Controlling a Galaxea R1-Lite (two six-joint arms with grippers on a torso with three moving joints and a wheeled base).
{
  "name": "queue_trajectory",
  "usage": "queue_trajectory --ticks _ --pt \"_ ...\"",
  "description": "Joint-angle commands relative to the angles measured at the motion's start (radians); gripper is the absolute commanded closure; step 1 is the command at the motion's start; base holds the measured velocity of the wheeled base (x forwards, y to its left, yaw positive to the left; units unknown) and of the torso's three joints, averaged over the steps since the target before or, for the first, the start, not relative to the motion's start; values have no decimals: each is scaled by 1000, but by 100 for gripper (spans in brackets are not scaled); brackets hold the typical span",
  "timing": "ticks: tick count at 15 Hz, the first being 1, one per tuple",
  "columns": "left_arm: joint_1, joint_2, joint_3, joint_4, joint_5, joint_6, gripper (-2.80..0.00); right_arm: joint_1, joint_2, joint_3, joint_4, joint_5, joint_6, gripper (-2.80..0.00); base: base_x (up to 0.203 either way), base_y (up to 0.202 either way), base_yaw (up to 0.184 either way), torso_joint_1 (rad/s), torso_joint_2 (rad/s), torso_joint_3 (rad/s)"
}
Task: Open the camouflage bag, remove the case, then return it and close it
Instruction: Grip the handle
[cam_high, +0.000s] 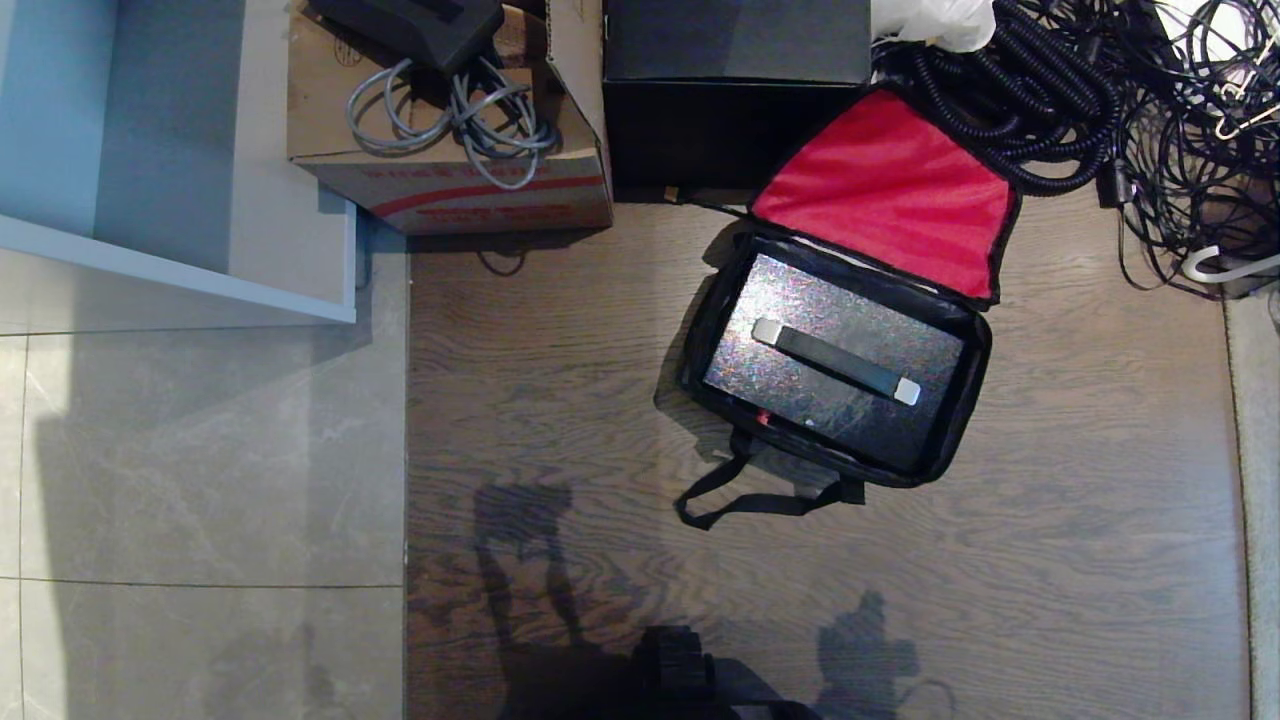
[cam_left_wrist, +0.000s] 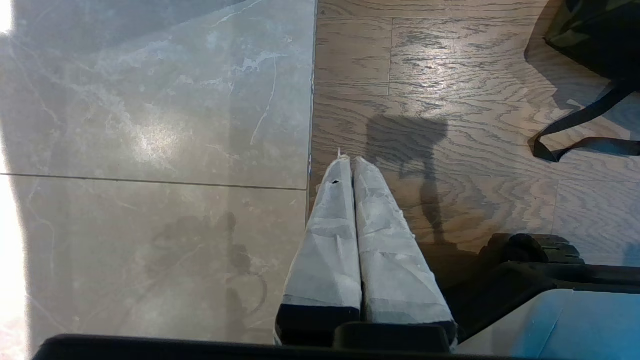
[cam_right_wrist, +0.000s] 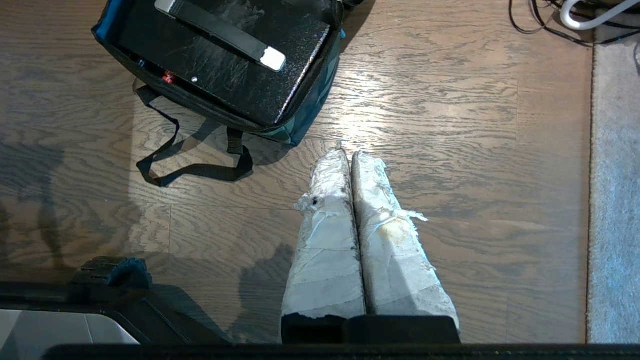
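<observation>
Lying open: the camouflage bag (cam_high: 955, 420) sits on the wooden floor, the landmark for every place below.
Left gripper (cam_left_wrist: 350, 162): well to the left of the bag, over the seam between tile and wood, wrapped fingers pressed together, empty.
Strap (cam_high: 745, 500): a black loop trailing from the bag's near edge; soft and limp, a poor place to lift from.
Case (cam_high: 800, 310): inside the bag, flat, glittery face up; it looks rigid and probably weighty.
Handle (cam_high: 835, 360): a black bar with silver ends, running across the case's middle; likely the best place to take hold.
Flap (cam_high: 885, 190): red lining showing, thrown back on the bag's far side against a black box (cam_high: 735, 90); floppy cloth.
Right gripper (cam_right_wrist: 350, 155): near the bag's right corner, fingers closed together, holding nothing.
</observation>
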Motion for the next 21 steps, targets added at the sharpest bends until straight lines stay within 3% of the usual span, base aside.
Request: queue_trajectory --ticks 1,21 --pt "0 0 0 0 0 -1 0 0 1 40 -1 0 -1 0 0 0 0 0 0 0" --pt "0 0 0 0 0 -1 0 0 1 40 -1 0 -1 0 0 0 0 0 0 0"
